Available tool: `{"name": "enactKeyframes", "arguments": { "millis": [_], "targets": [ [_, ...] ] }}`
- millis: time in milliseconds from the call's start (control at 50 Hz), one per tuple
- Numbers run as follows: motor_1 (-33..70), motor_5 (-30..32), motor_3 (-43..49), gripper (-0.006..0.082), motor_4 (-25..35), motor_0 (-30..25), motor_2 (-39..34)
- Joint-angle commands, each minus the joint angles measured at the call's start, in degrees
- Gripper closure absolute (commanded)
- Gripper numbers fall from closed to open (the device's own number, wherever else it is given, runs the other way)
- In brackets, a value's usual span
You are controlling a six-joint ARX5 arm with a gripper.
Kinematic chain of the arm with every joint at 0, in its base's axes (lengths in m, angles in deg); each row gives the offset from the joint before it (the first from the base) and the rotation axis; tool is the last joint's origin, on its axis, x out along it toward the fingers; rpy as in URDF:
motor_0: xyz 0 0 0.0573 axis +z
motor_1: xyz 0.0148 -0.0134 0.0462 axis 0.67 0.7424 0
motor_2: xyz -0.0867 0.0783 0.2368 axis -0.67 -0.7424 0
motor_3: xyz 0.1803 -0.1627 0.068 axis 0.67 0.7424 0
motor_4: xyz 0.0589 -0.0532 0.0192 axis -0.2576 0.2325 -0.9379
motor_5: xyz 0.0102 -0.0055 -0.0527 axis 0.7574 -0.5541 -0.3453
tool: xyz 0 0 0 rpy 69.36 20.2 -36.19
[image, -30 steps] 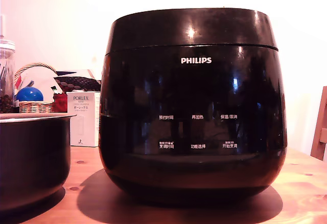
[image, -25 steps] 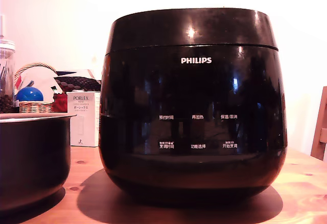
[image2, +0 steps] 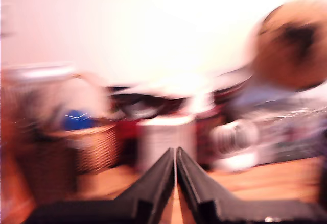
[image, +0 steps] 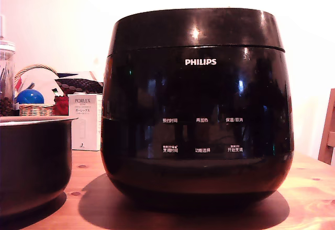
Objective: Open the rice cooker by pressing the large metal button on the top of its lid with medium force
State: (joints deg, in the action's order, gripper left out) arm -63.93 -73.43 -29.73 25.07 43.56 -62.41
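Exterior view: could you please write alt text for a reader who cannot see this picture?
A glossy black rice cooker with its lid closed fills the middle of a wooden table. At the exterior view's left stand a dark open pot, a white box and a wicker basket holding a blue ball. No robot hand appears.

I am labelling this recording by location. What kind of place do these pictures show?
Most likely a home kitchen or dining area. A rice cooker and a separate dark pot stand on a wooden table, with a wicker basket and a white PORLEX box behind them.
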Motion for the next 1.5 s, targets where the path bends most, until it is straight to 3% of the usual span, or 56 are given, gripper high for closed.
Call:
{"name": "enactKeyframes", "arguments": {
  "millis": [0, 20, 240, 320, 680, 920, 1060, 1080, 1120, 1220, 1480],
  "targets": [
    [-0.5, -5.1, 0.5, 0.0791, 5.6, -0.6, 2.9],
    [-0.5, -8.2, 1.2, 0.0791, 7.5, -0.7, 3.4],
    [0.5, -11.3, 10.5, 0.0791, 25.5, -1.9, 10.9],
    [2.2, -14.0, 13.0, 0.0791, 29.4, -2.2, 13.4],
    [16.7, -12.2, 13.5, 0.0791, 41.4, -2.4, 23.6],
    [30.8, -5.1, 13.5, 0.0791, 44.0, -5.5, 31.5],
    [38.5, -2.3, 13.2, 0.0791, 43.6, -9.8, 35.6],
    [39.5, 1.7, 13.2, 0.0791, 43.4, -10.3, 36.1],
    [41.4, 2.0, 13.1, 0.0791, 43.1, -12.0, 37.1],
    [45.9, 7.9, 13.0, 0.0791, 39.9, -16.1, 38.9],
    [55.8, 9.6, 5.1, 0.0791, 34.6, -27.2, 40.2]
  ]
}}
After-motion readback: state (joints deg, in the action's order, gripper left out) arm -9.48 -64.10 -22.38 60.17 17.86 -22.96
